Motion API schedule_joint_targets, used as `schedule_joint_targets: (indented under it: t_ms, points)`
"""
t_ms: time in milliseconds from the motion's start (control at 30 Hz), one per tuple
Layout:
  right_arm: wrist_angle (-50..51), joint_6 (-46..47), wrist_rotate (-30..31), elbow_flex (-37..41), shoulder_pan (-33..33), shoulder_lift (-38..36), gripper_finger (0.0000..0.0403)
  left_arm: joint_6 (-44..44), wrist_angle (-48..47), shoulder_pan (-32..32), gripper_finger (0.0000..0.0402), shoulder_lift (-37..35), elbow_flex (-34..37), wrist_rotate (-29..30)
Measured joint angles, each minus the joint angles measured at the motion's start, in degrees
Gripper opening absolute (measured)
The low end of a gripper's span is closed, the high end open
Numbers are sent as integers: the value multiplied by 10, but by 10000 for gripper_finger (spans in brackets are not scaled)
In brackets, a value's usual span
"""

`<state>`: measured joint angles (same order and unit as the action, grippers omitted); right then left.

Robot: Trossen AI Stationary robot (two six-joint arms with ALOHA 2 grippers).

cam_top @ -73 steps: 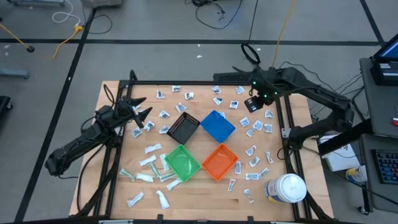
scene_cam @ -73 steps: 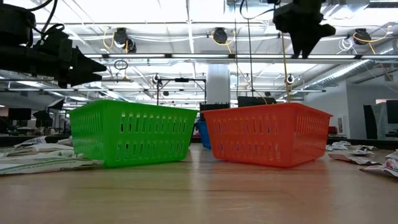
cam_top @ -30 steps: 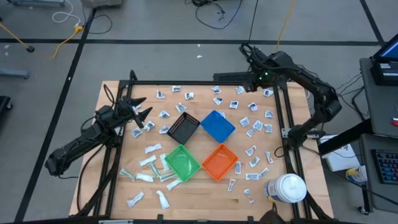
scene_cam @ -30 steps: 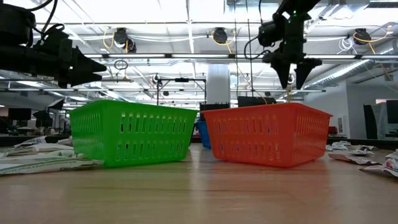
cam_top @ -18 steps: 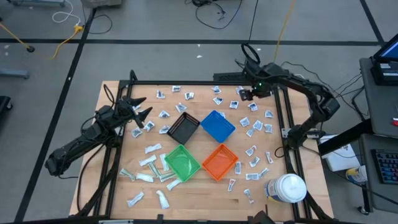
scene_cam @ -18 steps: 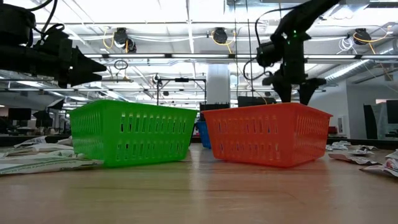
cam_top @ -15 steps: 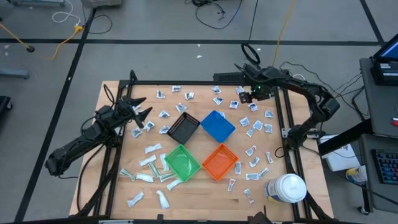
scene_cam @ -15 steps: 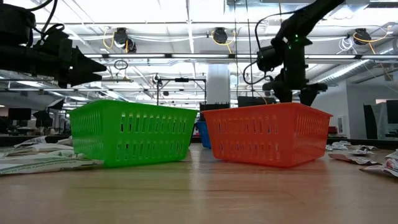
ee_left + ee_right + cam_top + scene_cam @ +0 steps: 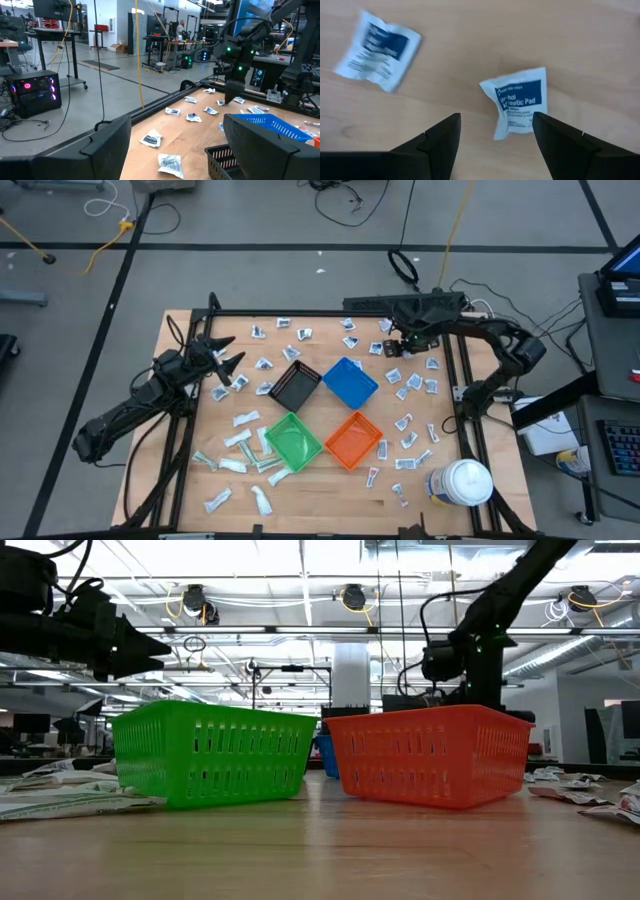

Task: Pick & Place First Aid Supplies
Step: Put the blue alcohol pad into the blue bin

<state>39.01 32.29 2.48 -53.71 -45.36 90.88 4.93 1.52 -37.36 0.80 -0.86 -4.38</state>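
First aid supplies (image 9: 262,364) lie flat on the wooden table all around four small bins: small white packets, pads and tubes. My right gripper (image 9: 396,341) hangs at the far right of the table, pointing down and open. Its fingers stand either side of a white pad packet (image 9: 520,102) on the wood, above it and apart from it. A second packet (image 9: 377,50) lies beside that one. The orange bin hides the right gripper's fingers in the low view. My left gripper (image 9: 226,361) waits open and level above the table's left side, with nothing between its fingers (image 9: 107,145).
In the table's middle stand a black bin (image 9: 296,387), a blue bin (image 9: 350,382), a green bin (image 9: 292,440) and an orange bin (image 9: 353,439). A large white jar (image 9: 460,483) stands at the near right corner. Black frame rails (image 9: 462,380) run along the table's sides.
My right gripper has come down from high above the far right of the table to just over the packets there. It has opened wider and stayed pointing down.
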Motion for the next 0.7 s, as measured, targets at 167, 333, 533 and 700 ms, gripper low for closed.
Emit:
schedule_joint_targets:
  t_ms: [167,333,533,700]
  points:
    - [-15,-1,-1,12,-1,20,242,0,0,0,324,0,0,0]
    - [-16,0,-25,10,-4,43,231,0,0,0,324,0,0,0]
    - [-15,6,-25,11,-3,35,164,0,0,0,324,0,0,0]
    - [-13,15,-25,13,-3,25,89,0,0,0,324,0,0,0]
